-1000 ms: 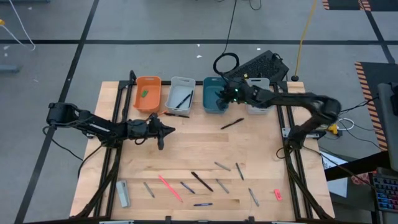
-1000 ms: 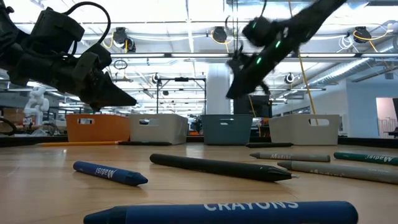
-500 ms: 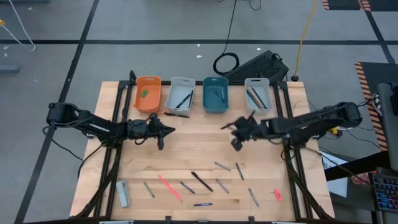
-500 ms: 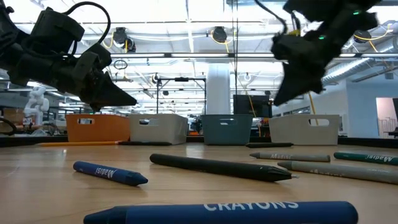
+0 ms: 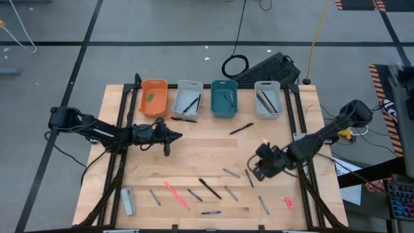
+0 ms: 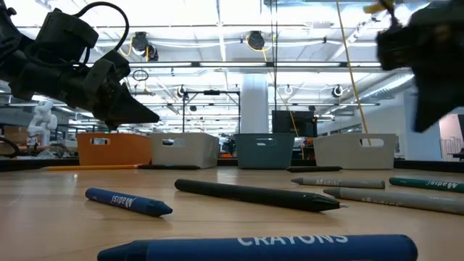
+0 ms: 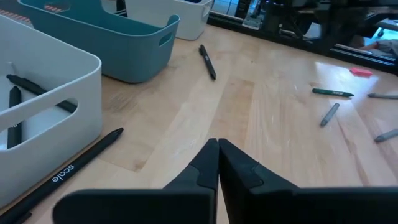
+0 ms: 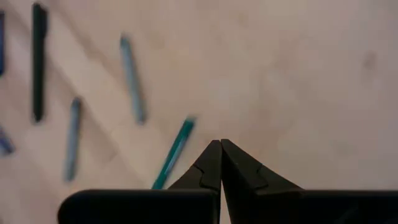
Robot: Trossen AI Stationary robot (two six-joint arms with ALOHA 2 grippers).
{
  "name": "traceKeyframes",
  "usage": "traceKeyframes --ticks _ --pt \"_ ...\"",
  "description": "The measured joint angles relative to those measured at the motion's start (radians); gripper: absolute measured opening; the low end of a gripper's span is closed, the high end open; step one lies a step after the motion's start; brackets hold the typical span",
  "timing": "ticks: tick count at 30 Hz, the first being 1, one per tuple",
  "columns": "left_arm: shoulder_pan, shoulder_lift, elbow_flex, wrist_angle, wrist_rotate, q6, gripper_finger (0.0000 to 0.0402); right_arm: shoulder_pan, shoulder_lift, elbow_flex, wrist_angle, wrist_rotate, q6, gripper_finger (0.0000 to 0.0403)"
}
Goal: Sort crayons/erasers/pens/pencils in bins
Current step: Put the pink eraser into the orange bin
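Four bins stand along the far edge: orange [image 5: 154, 97] holding a green eraser [image 5: 150, 97], grey-white [image 5: 188, 98] with dark pens, teal [image 5: 224, 98], and grey-white [image 5: 267, 98] with pens. Several crayons, pens and pencils lie scattered near the front edge, among them a pink stick [image 5: 176, 194] and a black pen [image 5: 209, 188]. A pink-red eraser [image 5: 288, 202] lies at the front right. My left gripper [image 5: 174, 136] hangs shut above the table, left of centre. My right gripper [image 5: 255, 171] is shut and empty, just above a green crayon [image 8: 173, 152].
A black pen [image 5: 241, 129] lies alone in front of the teal bin, and another pen [image 7: 74, 171] lies beside the left grey-white bin. A grey block [image 5: 127, 200] sits at the front left corner. Bare wood spreads across the table's middle [image 5: 207, 152].
My right gripper has swung from above the teal bin toward the near edge and a little to the right, and now stands over the scattered crayons at the front right. Its fingers show shut now.
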Motion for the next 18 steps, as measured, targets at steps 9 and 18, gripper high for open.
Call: traceKeyframes --ticks 9,18 --pt "0.000 0.000 0.000 -0.001 0.000 0.001 0.0014 0.214 0.091 0.092 -0.135 -0.125 0.337 0.0000" --pt "0.000 0.000 0.000 -0.001 0.000 0.004 0.0007 0.387 0.186 0.186 -0.190 -0.244 0.679 0.0021"
